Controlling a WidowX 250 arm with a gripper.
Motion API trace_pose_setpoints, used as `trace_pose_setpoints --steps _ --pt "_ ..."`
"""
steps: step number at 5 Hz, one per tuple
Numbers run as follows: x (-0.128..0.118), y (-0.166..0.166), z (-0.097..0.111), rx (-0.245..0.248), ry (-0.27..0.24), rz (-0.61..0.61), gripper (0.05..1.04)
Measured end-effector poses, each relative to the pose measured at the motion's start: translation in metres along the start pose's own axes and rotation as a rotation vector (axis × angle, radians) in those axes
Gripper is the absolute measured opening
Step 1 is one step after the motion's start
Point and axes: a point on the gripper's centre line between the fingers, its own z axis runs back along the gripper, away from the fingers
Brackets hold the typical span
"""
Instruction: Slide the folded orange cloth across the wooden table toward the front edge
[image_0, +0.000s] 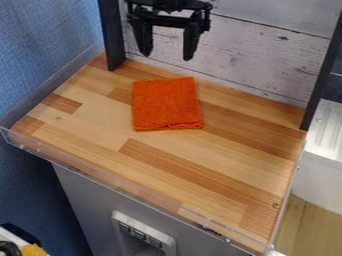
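Note:
My black gripper (167, 54) hangs at the top of the view, above the back part of the wooden surface, with its two fingers spread apart and nothing between them. Below it, an orange cloth (166, 105), folded into a rough rectangle, lies flat on the wooden surface (100, 117). The cloth's near edge shows its folded layers. Gripper and cloth are apart.
A whitewashed plank wall (254, 47) closes off the back between two dark posts. A low clear rim (127, 190) runs along the near edge. At the right stands a white ribbed tray (327, 125); a blue wall (47, 40) is at the left.

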Motion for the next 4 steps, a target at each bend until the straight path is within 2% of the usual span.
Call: trace_pose_setpoints --steps 1,2,3,4 --pt "0.003 -0.002 -0.004 0.002 0.012 0.021 0.999" --pt "0.009 -0.004 -0.007 0.006 0.027 0.035 0.955" --pt "0.015 -0.01 -0.017 0.005 0.046 0.045 0.674" --pt "0.02 -0.015 -0.031 0.002 0.04 0.044 0.371"
